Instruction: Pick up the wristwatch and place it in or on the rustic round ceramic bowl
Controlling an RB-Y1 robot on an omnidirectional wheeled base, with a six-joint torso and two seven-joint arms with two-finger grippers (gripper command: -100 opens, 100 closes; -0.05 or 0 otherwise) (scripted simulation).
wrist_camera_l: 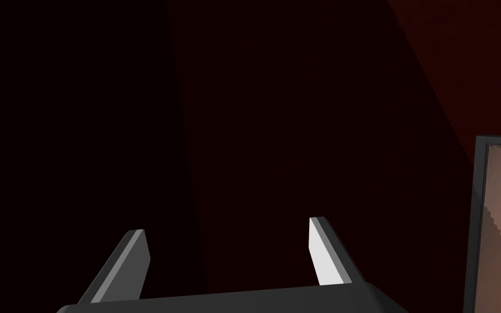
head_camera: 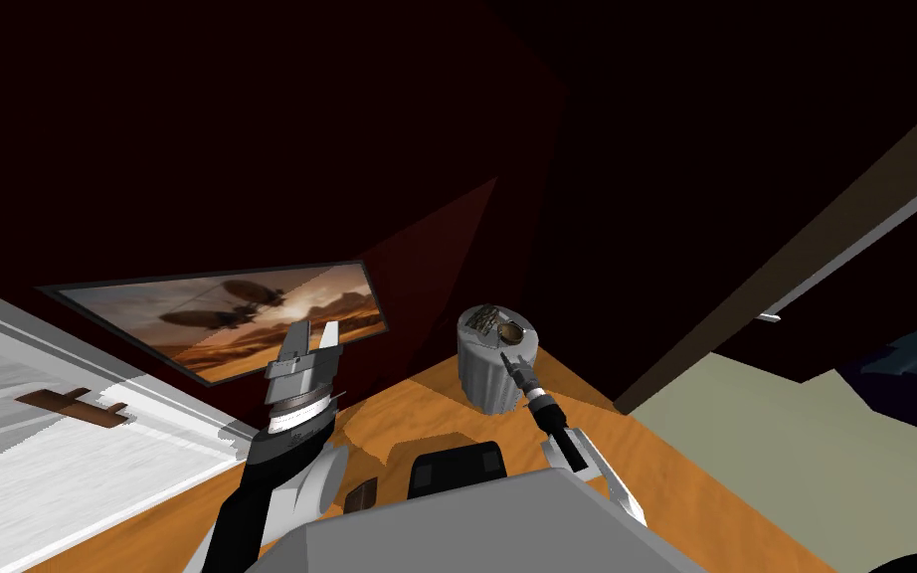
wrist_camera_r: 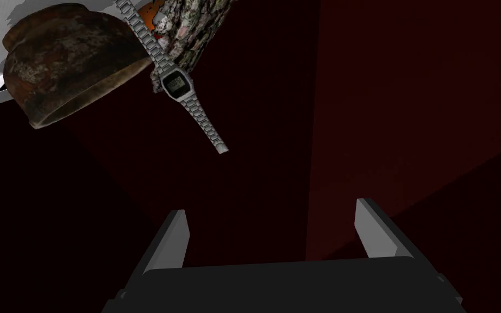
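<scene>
Wristwatch (wrist_camera_r: 177, 85): stands upright on end with strap stretched out, just beside the brown round bowl (wrist_camera_r: 70, 60), both atop a grey round stand (head_camera: 486, 383) on the right. Right gripper (wrist_camera_r: 271, 206): hangs at the stand's near side, fingers wide apart, holding nothing. Left gripper (wrist_camera_l: 227, 225): raised on the left, fingers likewise wide.

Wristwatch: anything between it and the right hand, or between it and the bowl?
Nothing visible. Open space lies between the right hand and the wristwatch; the brown bowl sits right beside it. A bark-covered piece lies alongside, off both paths.
</scene>
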